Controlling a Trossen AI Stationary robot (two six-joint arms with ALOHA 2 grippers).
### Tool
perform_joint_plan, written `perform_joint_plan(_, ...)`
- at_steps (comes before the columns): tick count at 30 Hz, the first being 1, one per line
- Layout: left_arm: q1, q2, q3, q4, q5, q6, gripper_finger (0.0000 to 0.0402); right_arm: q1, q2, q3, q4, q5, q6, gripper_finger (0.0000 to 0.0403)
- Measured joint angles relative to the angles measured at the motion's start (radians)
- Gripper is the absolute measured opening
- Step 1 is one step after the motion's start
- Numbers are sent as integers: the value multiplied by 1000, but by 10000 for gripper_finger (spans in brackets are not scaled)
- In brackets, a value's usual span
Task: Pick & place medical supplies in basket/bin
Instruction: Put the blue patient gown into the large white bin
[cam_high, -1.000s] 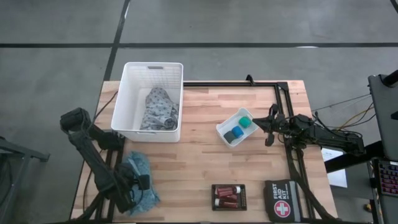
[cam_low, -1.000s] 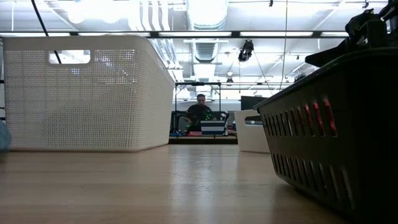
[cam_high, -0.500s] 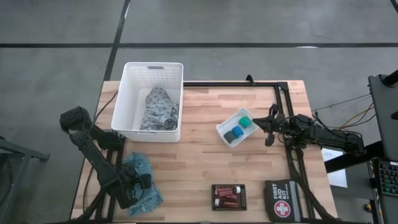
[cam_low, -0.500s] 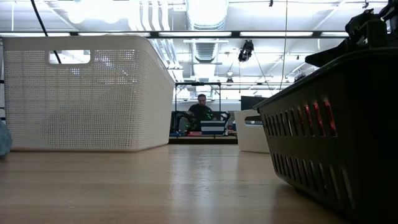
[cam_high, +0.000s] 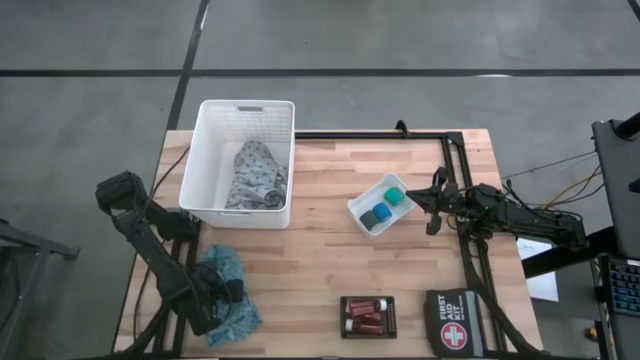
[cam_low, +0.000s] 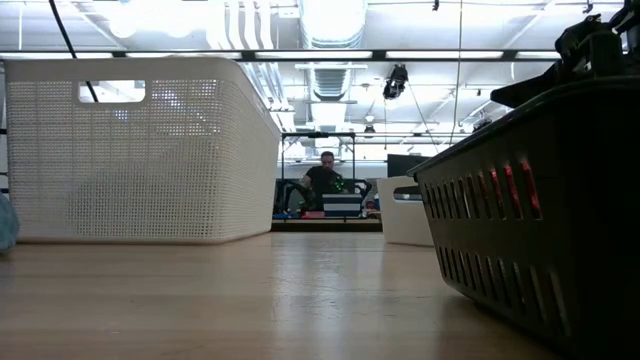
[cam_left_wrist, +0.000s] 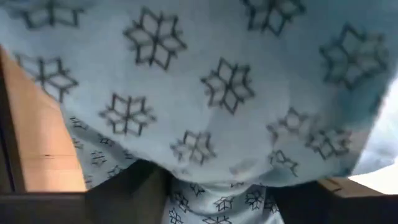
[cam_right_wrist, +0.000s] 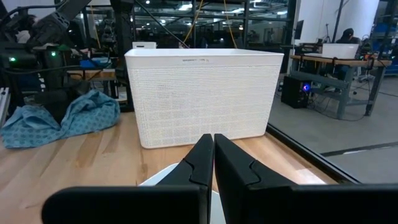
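Note:
The teal patterned cloth (cam_high: 228, 295) lies bunched near the table's near left corner; its edge shows in the low view (cam_low: 5, 224). My left gripper (cam_high: 226, 293) is down on it, closing on a fold. The grey cloth (cam_high: 256, 174) lies inside the white basket (cam_high: 212, 150) at the far left. The blue piece (cam_high: 378, 215) and green piece (cam_high: 396, 197) sit in a small white tray (cam_high: 360, 207). The red bottles (cam_high: 366, 314) lie in a dark crate. My right gripper (cam_high: 432, 206), shut, hovers just right of the tray. My left gripper is closing on a bunched fold of the teal cloth (cam_left_wrist: 214, 198) between its two fingers (cam_left_wrist: 127, 194), coming down from above. The cloth fills the wrist view in front of the fingers. Most of it lies on the table; how many layers are between the fingers does not show.
A black first aid pouch (cam_high: 455, 322) lies at the near right corner beside the dark crate (cam_high: 367, 315). A black frame (cam_high: 455, 150) runs along the table's far and right sides. Bare wood lies between basket, tray and crate. A person sits far behind the table (cam_low: 325, 175).
My left arm has shifted slightly, and the teal cloth under it has bunched up and moved a little toward the table's right. More of the cloth now shows at the left edge of the low view. My right arm has kept still.

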Motion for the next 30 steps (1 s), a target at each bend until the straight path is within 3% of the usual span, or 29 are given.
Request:
perform_joint_plan(5, 0, 0, 0, 0, -29, 22, 175, 0, 0, 0, 0, 0, 0, 11)
perform_joint_plan(10, -1, -1, 0, -1, -47, 38, 139, 0, 0, 0, 0, 0, 0, 11)
perform_joint_plan(19, -1, -2, 1, -4, -86, 54, 129, 0, 0, 0, 0, 0, 0, 11)
perform_joint_plan(24, 1, -13, 13, -18, -168, 75, 129, 0, 0, 0, 0, 0, 0, 11)
perform_joint_plan(30, 7, -32, 45, -21, -305, 234, 129, 0, 0, 0, 0, 0, 0, 11)
